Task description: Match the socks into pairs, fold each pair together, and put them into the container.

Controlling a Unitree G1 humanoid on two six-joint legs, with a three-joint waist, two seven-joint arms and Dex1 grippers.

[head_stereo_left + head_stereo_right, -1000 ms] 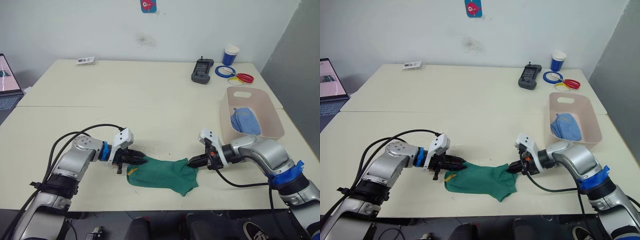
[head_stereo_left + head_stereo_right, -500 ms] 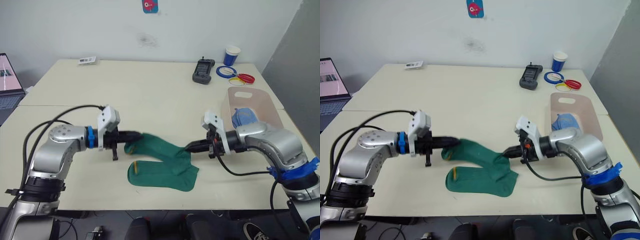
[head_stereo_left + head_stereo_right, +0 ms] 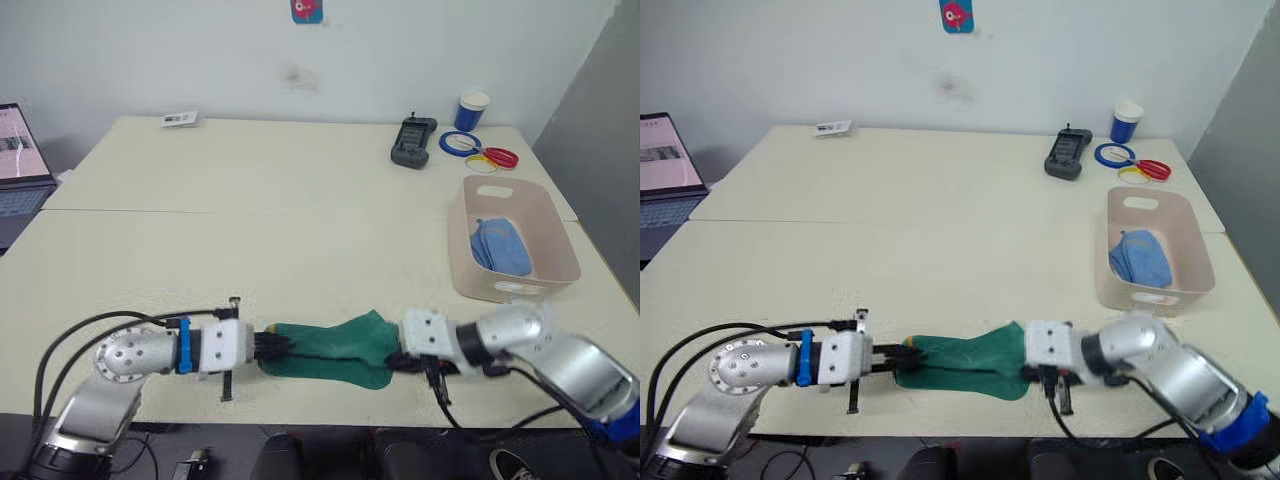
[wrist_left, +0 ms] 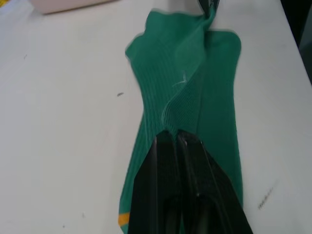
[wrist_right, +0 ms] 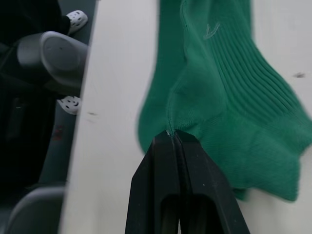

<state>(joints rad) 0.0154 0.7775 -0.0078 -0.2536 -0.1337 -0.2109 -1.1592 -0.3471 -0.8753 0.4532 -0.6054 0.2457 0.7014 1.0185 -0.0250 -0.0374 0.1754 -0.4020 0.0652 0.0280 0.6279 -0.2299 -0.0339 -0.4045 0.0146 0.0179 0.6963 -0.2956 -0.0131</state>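
- Left end effector [image 3: 268, 346] pinching cuff end of dark green socks [image 3: 330, 348]; right end effector [image 3: 398, 360] pinching toe end
- Socks lying at near desk [image 3: 300, 210] edge
- Advice: keeping edges aligned, then carrying to container [image 3: 560, 262]

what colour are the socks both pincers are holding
Dark green socks with a small yellow mark at the cuff; the left wrist view shows them best.

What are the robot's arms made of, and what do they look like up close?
Both arms are rounded silver metal shells with a blue band. Each wrist carries a white blocky housing, and loose black cables loop alongside. The left gripper and right gripper end in two slim, black, pointed fingers.
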